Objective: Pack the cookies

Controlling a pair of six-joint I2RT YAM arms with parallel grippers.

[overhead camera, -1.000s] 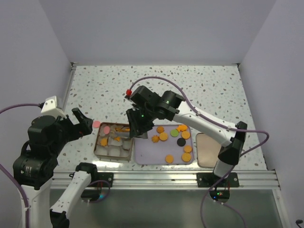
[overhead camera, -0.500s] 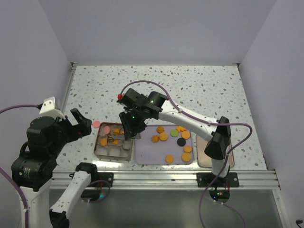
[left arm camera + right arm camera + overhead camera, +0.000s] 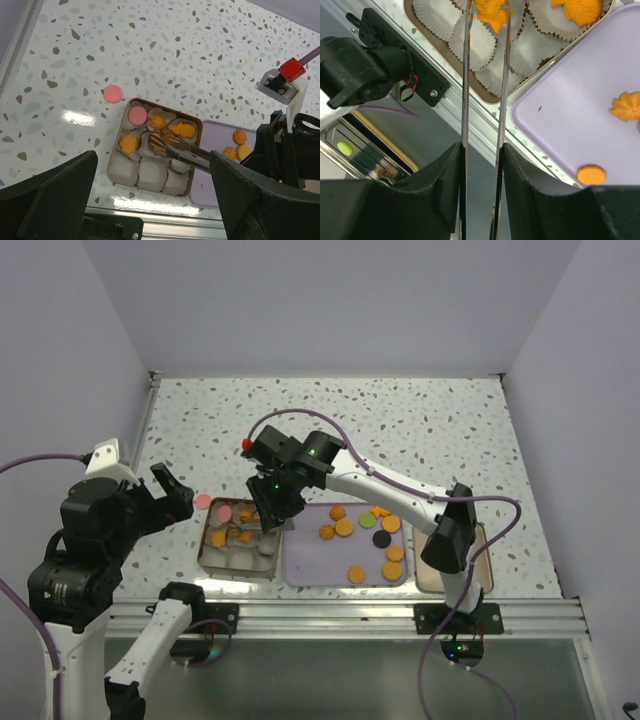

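My right gripper [image 3: 272, 502] is shut on metal tongs [image 3: 465, 75]. The tong tips pinch an orange cookie [image 3: 490, 12] above a paper cup in the brown box [image 3: 203, 540]. The box holds several orange cookies and a pink disc [image 3: 137, 115]. More cookies, orange discs and flowers plus a green [image 3: 368, 519] and a black one [image 3: 381, 538], lie on the purple tray [image 3: 310, 562]. One pink disc [image 3: 113, 93] lies on the table left of the box. My left gripper [image 3: 175, 498] is open and empty, high above the table left of the box.
A tan lid [image 3: 432, 558] lies right of the purple tray, partly behind the right arm. The box's front row of white paper cups [image 3: 150, 172] holds no cookies. The metal rail [image 3: 340, 615] runs along the near table edge.
My right gripper has lowered the tongs and the orange cookie a little, still over the box. The left arm has barely moved.
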